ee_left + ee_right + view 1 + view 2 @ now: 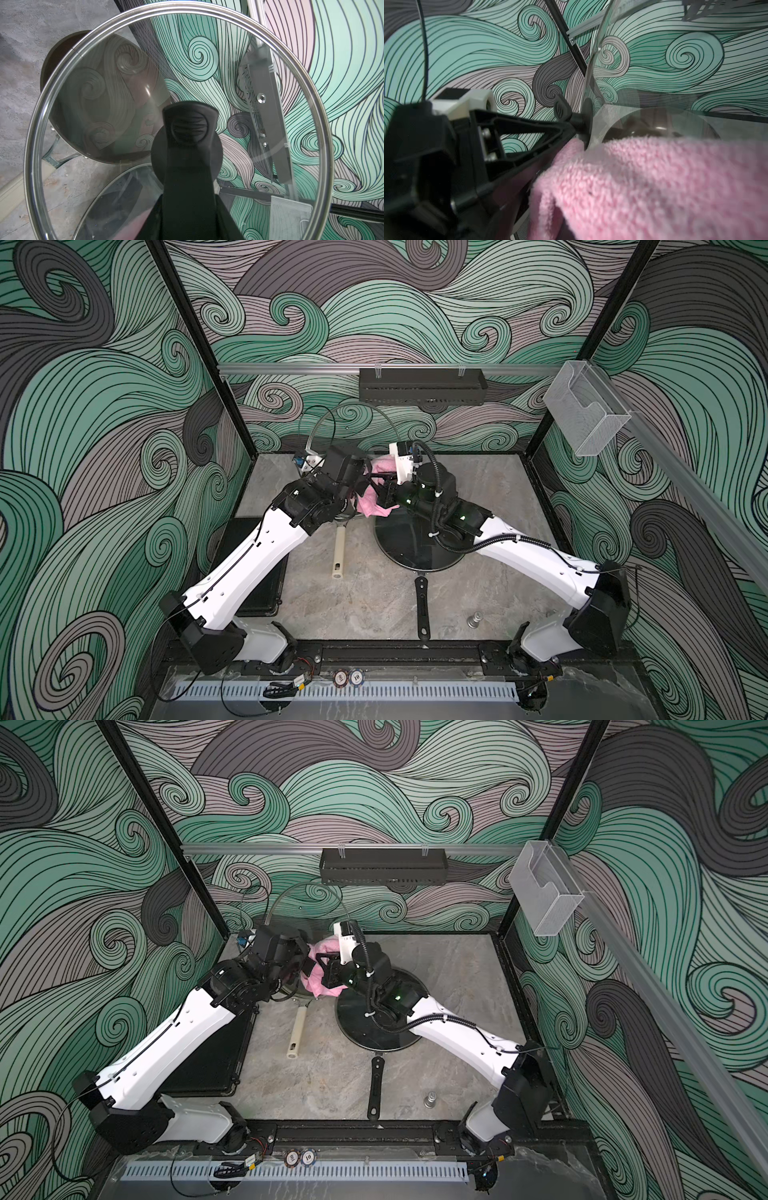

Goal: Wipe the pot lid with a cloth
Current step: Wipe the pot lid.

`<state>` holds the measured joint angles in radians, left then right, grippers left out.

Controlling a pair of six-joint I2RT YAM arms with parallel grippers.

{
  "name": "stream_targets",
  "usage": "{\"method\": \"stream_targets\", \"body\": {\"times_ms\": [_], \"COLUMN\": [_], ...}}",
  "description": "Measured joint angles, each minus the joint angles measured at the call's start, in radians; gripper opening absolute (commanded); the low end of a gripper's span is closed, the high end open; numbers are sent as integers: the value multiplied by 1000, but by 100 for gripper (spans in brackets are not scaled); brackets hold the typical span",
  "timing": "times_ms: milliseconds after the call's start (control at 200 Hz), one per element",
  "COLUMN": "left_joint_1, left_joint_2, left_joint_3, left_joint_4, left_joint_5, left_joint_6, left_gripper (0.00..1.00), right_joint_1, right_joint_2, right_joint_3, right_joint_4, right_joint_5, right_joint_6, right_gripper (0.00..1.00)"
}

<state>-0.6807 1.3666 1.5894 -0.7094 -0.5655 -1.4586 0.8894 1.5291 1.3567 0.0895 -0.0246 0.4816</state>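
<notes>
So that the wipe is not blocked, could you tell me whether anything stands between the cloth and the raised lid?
Nothing visible does. The pink cloth, shut in the right gripper, lies right against the glass lid, which the left gripper holds on edge by its knob.

Both top views look steeply down from high above the front of the table toward the back wall, well off, sharing nearly the whole scene with a slight sideways offset. The left wrist camera looks along the left gripper, close to the pot lid that fills its frame, and through the glass to table and wall. The right wrist camera sits just behind the pink cloth, facing the left arm's side, and shares that lid, seen edge-on, and the left gripper.
</notes>
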Motion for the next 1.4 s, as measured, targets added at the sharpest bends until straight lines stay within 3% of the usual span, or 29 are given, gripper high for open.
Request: {"method": "stream_targets", "body": {"times_ms": [230, 500, 856, 1401], "left_joint_1": [1, 12, 17, 11], "left_joint_2": [-11, -33, -33, 30], "left_joint_3": [0, -33, -58, -1], "left_joint_4": [37, 68, 105, 84], "left_joint_5": [-40, -49, -28, 69], "left_joint_6": [-35, -113, -156, 53], "left_gripper": [0, 0, 0, 0], "right_joint_1": [32, 32, 31, -48], "right_joint_2": [27, 87, 98, 23], "right_joint_3": [-2, -7, 1, 47], "right_joint_4": [-8, 156, 150, -35], "right_joint_5": [2, 1, 96, 83], "right_joint_6": [-21, -34, -90, -145], "right_gripper": [0, 0, 0, 0]}}
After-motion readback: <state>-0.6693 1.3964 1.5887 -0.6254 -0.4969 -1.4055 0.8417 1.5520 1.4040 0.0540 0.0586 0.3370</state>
